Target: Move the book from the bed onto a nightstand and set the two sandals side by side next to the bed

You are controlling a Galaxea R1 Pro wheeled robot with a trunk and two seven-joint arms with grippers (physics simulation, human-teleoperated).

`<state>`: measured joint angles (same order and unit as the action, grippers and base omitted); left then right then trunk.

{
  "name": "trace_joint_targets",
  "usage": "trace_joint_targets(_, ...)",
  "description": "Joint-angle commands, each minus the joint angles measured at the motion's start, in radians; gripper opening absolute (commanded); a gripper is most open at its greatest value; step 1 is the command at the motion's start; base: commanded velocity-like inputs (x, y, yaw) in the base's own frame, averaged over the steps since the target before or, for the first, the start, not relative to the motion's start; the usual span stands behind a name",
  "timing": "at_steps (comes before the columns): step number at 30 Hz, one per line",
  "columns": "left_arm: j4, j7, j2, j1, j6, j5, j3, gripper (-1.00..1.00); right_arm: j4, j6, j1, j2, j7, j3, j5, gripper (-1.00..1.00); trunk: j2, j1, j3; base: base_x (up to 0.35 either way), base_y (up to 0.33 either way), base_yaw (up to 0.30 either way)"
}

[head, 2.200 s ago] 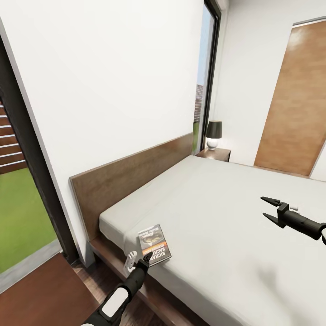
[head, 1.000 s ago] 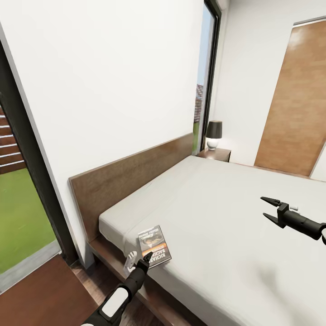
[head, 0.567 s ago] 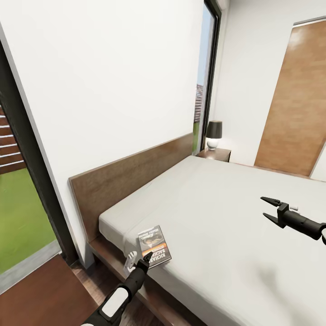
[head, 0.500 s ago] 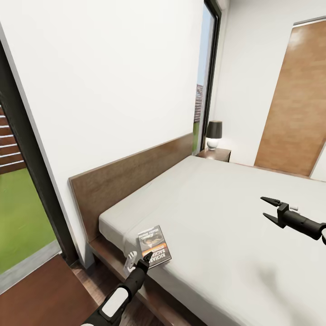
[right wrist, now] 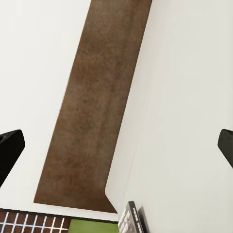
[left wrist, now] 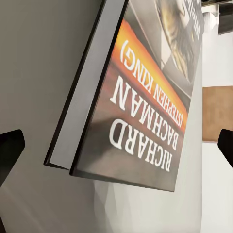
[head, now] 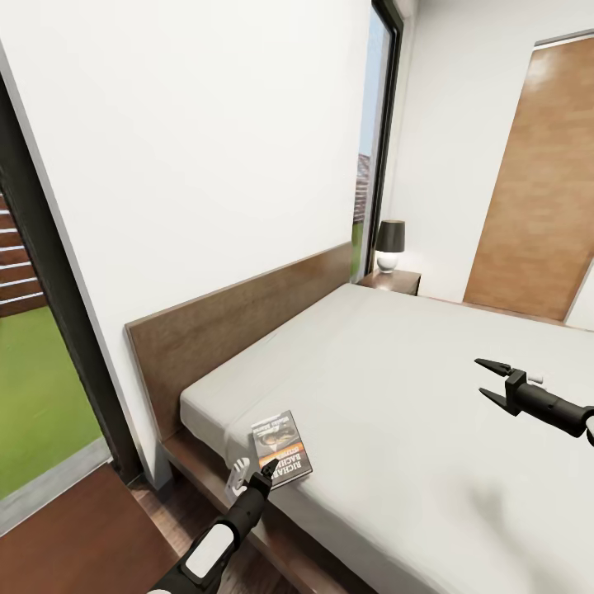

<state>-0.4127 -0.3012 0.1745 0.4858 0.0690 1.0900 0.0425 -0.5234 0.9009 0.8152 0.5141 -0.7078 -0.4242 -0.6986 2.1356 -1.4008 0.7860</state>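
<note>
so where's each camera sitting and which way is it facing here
Head view: high on the robot, facing down over the bed; shows the left gripper at the book and the right gripper open above the mattress.
Left wrist view: by the left gripper, close on the book; fingertips at the edges.
Right wrist view: facing the headboard; fingertips apart.
Shared: all three show the book.

Bright, even daylight fills the render. Shadows are soft and faint on the mattress. Straight wall lines slant at the head view's edges.
</note>
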Motion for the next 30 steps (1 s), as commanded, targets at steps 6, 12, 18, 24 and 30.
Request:
trace_joint_targets(6,0.000,-0.003,0.000,0.000,0.005,0.008,0.001,1.00,0.000,0.005,0.001,0.000,-0.004,-0.004,0.004,1.00,0.000,0.000,0.001,0.000,0.000,0.000)
trace_joint_targets(12,0.000,-0.003,0.000,0.000,0.005,0.008,0.001,1.00,0.001,0.004,0.001,0.000,-0.004,-0.004,0.004,1.00,0.000,0.000,0.001,0.000,0.000,0.000)
trace_joint_targets(18,0.000,-0.003,0.000,0.000,0.005,0.008,0.001,1.00,0.000,0.004,0.001,0.000,-0.004,-0.004,0.004,1.00,0.000,0.000,0.001,0.000,0.000,0.000)
trace_joint_targets(24,0.000,-0.003,0.000,0.000,0.005,0.008,0.001,1.00,0.000,0.004,0.001,0.000,-0.004,-0.004,0.004,1.00,0.000,0.000,0.001,0.026,0.000,0.000)
trace_joint_targets(30,0.000,-0.003,0.000,0.000,0.005,0.008,0.001,1.00,0.001,0.005,0.001,0.000,-0.004,-0.004,0.004,1.00,0.000,0.000,0.001,0.066,0.000,0.000)
